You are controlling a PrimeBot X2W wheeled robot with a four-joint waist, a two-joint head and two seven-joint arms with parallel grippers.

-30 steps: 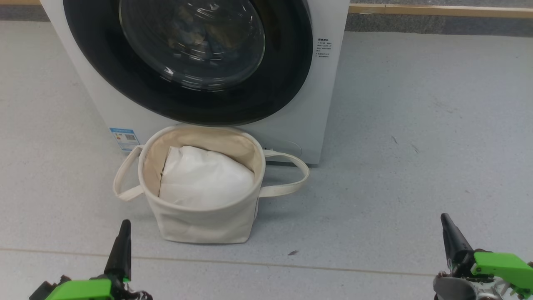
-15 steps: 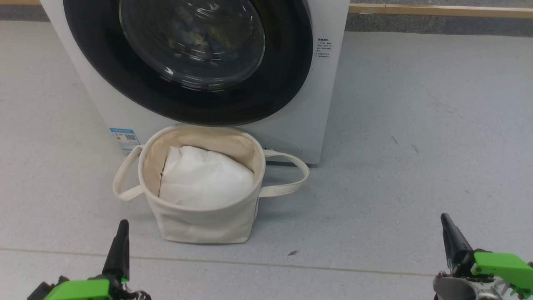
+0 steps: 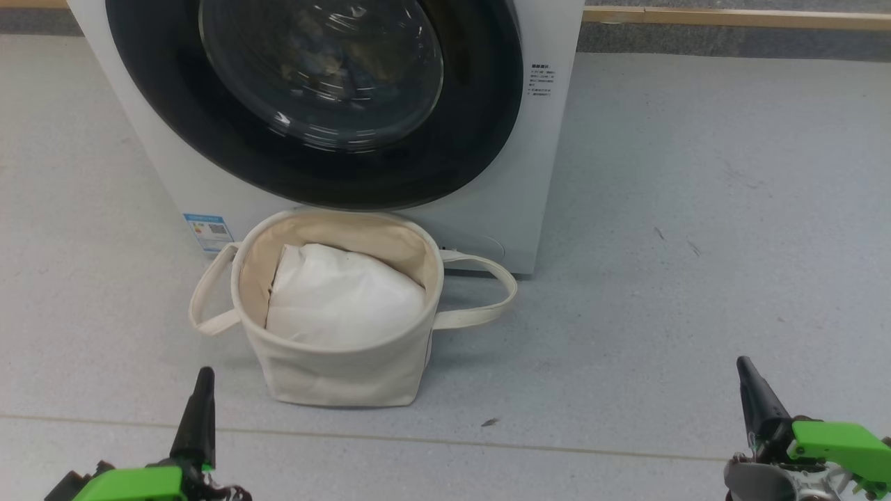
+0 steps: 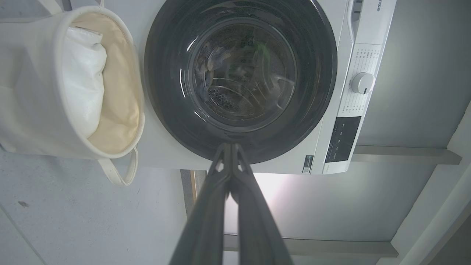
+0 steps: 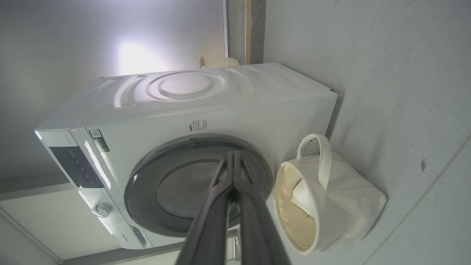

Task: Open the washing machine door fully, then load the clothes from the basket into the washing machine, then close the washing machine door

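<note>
The white washing machine (image 3: pixel 501 209) stands ahead with its door (image 3: pixel 473 139) shut flat against the front, black rim around clear glass. The glass (image 4: pixel 213 62) shows dim reflections. The cream basket (image 3: pixel 334 376) sits on the floor against the washer's front and holds a plain white bundle (image 3: pixel 341 299), the clothes. My left gripper (image 3: pixel 204 374) is shut and empty, near and to the left of the basket. My right gripper (image 3: pixel 743 365) is shut and empty at the lower right, well clear of the basket. Both wrist views show the fingertips (image 4: pixel 230 147) (image 5: pixel 233 154) pressed together.
A dial (image 4: pixel 362 82) and a dark display sit on the washer's control panel. A blue label (image 3: pixel 209 232) marks its lower left corner. Open grey floor (image 3: pixel 696 243) stretches to the right. A wooden strip (image 3: pixel 731 15) runs along the back wall.
Everything is as before.
</note>
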